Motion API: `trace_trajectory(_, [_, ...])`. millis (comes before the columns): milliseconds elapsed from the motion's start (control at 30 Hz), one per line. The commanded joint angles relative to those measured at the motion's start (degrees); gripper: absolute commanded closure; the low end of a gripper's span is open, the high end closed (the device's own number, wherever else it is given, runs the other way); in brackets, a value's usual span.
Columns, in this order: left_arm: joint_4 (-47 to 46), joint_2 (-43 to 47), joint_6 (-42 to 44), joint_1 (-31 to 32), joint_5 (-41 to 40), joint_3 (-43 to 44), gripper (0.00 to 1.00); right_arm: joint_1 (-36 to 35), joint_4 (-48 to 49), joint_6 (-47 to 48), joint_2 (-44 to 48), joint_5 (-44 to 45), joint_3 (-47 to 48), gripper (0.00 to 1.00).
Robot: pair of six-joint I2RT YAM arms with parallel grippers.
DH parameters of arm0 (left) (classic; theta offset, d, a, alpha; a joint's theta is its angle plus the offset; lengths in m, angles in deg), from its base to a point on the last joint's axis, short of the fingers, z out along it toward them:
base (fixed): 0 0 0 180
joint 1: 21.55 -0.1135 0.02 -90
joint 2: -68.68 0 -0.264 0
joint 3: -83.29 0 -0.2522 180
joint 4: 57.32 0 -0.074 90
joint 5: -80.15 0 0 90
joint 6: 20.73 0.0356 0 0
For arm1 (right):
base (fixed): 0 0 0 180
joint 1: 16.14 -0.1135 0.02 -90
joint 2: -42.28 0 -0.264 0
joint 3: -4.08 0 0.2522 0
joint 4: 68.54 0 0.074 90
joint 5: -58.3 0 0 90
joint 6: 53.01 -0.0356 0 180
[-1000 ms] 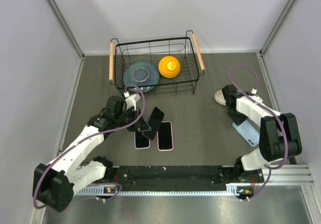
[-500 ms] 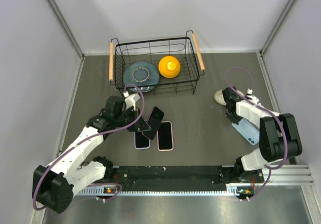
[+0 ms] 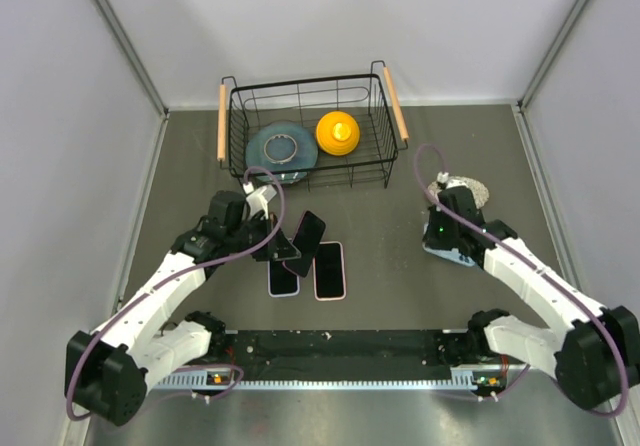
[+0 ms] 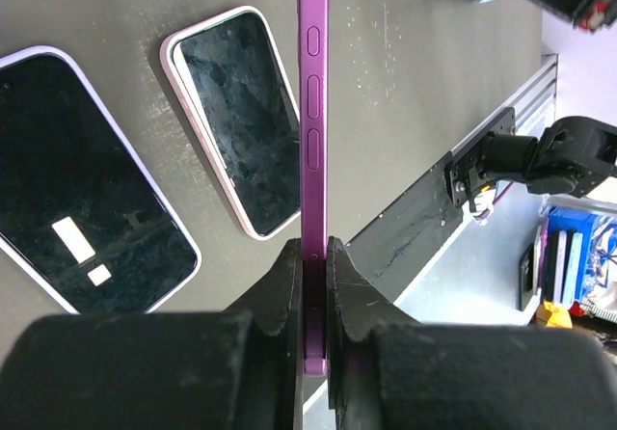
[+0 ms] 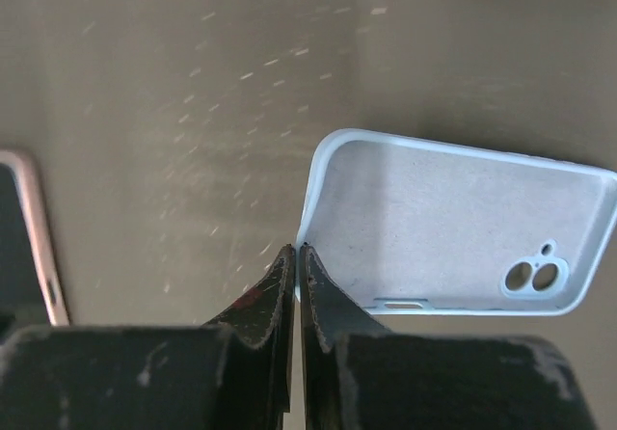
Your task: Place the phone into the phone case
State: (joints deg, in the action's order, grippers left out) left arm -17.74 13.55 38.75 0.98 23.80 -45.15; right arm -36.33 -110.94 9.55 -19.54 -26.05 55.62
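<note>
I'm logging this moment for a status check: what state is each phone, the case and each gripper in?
Purple slim phone: held on edge, lifted.
Left gripper: shut on the purple phone.
Light blue silicone phone case: empty, held up, open side up.
Right gripper: shut on the case's rim.
Lavender-rimmed phone: flat, screen up, dark.
Pink-rimmed phone: flat, screen up, dark.

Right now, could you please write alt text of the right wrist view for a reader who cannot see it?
The right gripper, jaws shut, holds up by the rim a light blue phone case, empty, inside up, camera cutout to the right, over the dark table. The edge of a pink-rimmed phone shows at left.
</note>
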Motion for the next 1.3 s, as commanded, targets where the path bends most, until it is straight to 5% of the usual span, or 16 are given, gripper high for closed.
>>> trace_trajectory(0, [-4.2,1.0,-2.5,-0.6,3.3,1.1,1.00,-8.4,-0.9,9.9,5.1,-4.8,-0.2,1.00])
trace_trajectory(167, [-5.2,0.7,-3.6,-0.9,3.7,0.8,1.00,-21.0,2.4,15.6,5.0,-5.4,-1.3,1.00])
trace_trajectory(300, [-4.7,1.1,-3.8,-1.4,3.6,0.9,1.00,-32.0,5.3,29.4,1.7,-2.9,0.0,1.00])
trace_trajectory(467, [-4.4,1.5,-3.8,-2.0,3.4,0.3,1.00,-34.9,4.3,42.4,-0.8,-8.3,1.4,1.00])
trace_trajectory(600, [-5.4,1.1,-4.7,-2.2,5.1,0.2,1.00,-35.8,0.3,65.3,-0.6,-25.0,-0.3,1.00])
trace_trajectory(700, [-5.7,1.2,-5.2,-2.4,6.2,0.3,1.00,-38.4,0.5,74.3,1.5,-26.0,-3.5,1.00])
trace_trajectory(1033, [-11.0,0.6,-8.7,-2.3,8.4,-2.6,1.00,-40.0,0.8,74.2,-4.1,-21.5,-4.7,0.94])
trace_trajectory(1100, [-11.1,0.3,-8.5,-2.3,8.2,-2.6,1.00,-40.0,0.8,72.4,-5.9,-20.2,-3.6,0.77])
trace_trajectory(1267, [-11.4,0.1,-8.7,-2.3,8.5,-2.3,1.00,-40.0,1.3,65.8,-4.9,-18.3,-1.6,0.70])
